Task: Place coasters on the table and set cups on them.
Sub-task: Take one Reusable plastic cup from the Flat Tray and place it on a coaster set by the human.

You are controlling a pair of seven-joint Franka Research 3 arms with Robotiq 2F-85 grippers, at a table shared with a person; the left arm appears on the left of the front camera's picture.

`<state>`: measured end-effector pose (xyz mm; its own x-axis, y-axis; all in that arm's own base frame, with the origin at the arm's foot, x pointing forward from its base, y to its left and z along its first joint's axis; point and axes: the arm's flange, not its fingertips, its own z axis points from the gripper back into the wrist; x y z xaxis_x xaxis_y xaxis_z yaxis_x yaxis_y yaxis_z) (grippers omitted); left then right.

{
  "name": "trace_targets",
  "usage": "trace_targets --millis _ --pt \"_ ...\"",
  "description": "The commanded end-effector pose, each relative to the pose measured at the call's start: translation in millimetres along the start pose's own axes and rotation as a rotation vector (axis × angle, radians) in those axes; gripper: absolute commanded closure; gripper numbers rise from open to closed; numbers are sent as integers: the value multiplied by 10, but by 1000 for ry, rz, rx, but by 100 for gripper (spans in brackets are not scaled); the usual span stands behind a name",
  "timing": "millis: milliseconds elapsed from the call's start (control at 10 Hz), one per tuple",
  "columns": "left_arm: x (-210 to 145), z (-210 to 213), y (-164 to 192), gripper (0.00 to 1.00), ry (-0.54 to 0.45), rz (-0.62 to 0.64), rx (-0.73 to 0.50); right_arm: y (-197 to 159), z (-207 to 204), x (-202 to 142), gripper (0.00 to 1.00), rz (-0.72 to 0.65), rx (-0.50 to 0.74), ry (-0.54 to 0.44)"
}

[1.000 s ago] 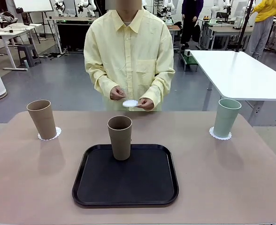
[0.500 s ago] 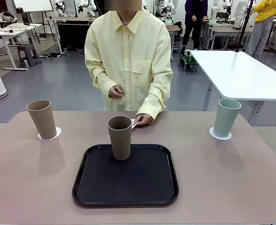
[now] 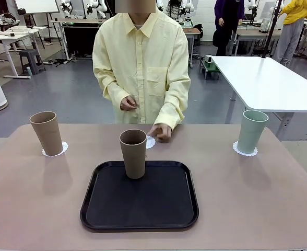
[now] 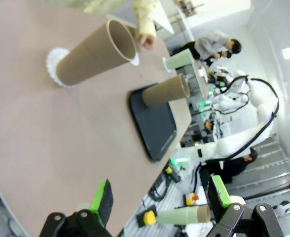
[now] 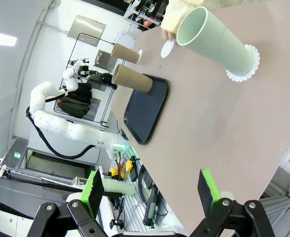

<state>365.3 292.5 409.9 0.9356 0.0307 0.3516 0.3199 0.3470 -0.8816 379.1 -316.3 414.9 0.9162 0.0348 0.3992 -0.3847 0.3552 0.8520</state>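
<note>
On the beige-brown table (image 3: pixel 247 198) a black tray (image 3: pixel 143 209) is seen at the centre. The darker brown cup (image 3: pixel 133 153) is stood upright at the tray's twelve o'clock edge. The light tan cup (image 3: pixel 47 133) is set on the first coaster (image 3: pixel 63 148) at ten o'clock from the tray, and the mint green cup (image 3: pixel 251 130) is set on the second coaster (image 3: pixel 246 152) at two o'clock. The third coaster (image 3: pixel 150 141) is laid on the table just behind the brown cup, at its one o'clock, partly hidden by it, with the person's hand (image 3: pixel 160 132) at its far edge. The person's other hand (image 3: pixel 128 103) is held at the waist. The left gripper (image 4: pixel 160 182) is held spread wide with nothing between its pads, and the right gripper (image 5: pixel 150 175) is likewise spread and empty.
</note>
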Motion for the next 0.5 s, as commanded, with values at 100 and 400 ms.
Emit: trace_targets --millis 100,400 --pt "3 20 -24 0 -4 4 -1 -1 6 -3 0 0 0 -3" --pt "3 20 -24 0 -4 4 -1 -1 6 -3 0 0 0 -3"
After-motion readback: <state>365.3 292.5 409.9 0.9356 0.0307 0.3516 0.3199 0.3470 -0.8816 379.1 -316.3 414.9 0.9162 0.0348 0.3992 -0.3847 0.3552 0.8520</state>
